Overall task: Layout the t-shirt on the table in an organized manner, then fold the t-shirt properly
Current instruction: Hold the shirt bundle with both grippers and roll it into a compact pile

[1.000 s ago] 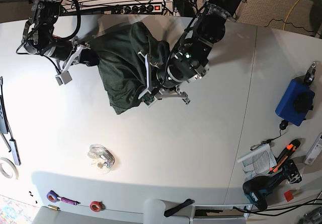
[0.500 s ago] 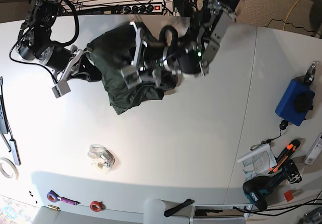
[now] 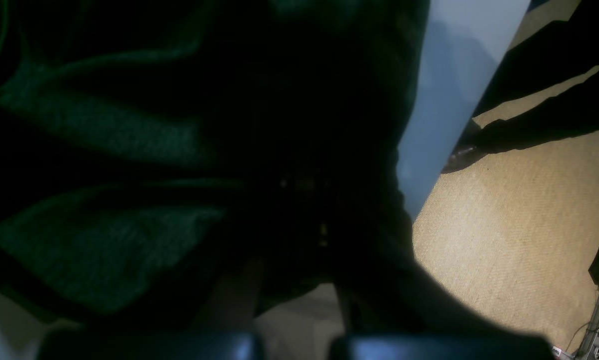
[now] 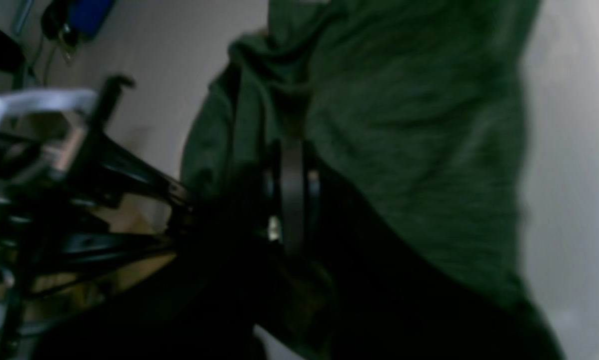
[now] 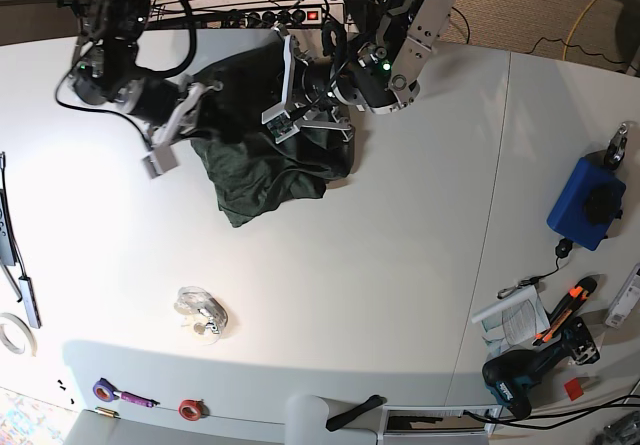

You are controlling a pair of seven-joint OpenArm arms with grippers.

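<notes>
The dark green t-shirt lies bunched on the white table near its far edge. My left gripper is at the shirt's top right, and cloth gathers toward it. In the left wrist view the shirt fills most of the frame and the fingers show at the bottom. My right gripper is at the shirt's left edge. In the right wrist view it looks shut on a fold of the shirt. Both arms are close together over the shirt.
A crumpled clear wrapper lies toward the front left. Tape rolls sit at the front edge. A blue box, papers and a drill are on the right. A power strip runs behind the far edge.
My left gripper has swung from the shirt's lower right up to its far side, pulling cloth with it. My right gripper has moved right, toward the shirt. The shirt is more bunched.
</notes>
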